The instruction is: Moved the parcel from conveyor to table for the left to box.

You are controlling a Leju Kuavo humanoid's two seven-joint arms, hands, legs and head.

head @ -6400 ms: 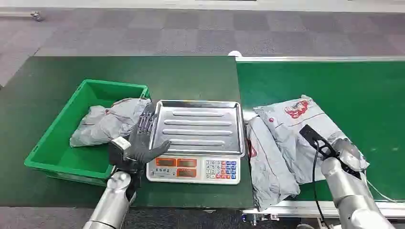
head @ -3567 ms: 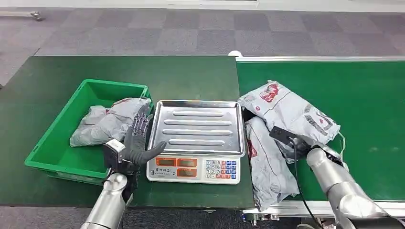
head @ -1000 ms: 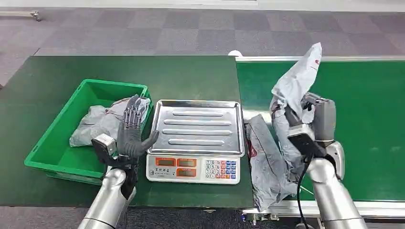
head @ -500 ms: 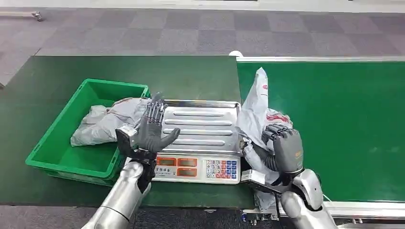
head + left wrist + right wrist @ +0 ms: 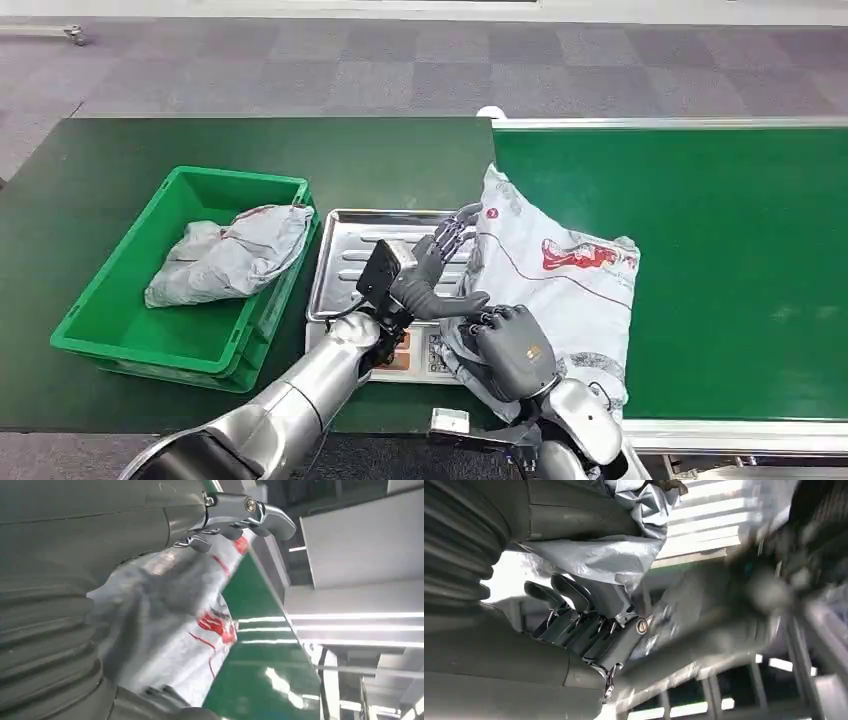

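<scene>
The parcel, a grey-white plastic mailer with red print, is held up over the right part of the scale's steel tray and the conveyor's edge. My right hand grips its near edge, fingers curled into the plastic. My left hand reaches across the tray with fingers spread and touches the parcel's left side. In the left wrist view the fingers stand over the parcel. In the right wrist view my right hand holds bunched grey plastic.
A green bin on the dark table at the left holds another grey parcel. The scale's keypad front is partly hidden by my arms. The green conveyor belt runs along the right.
My right hand has lifted the parcel off the belt, swung it left and holds it over the scale. My left hand has moved from beside the bin across the tray to the parcel.
</scene>
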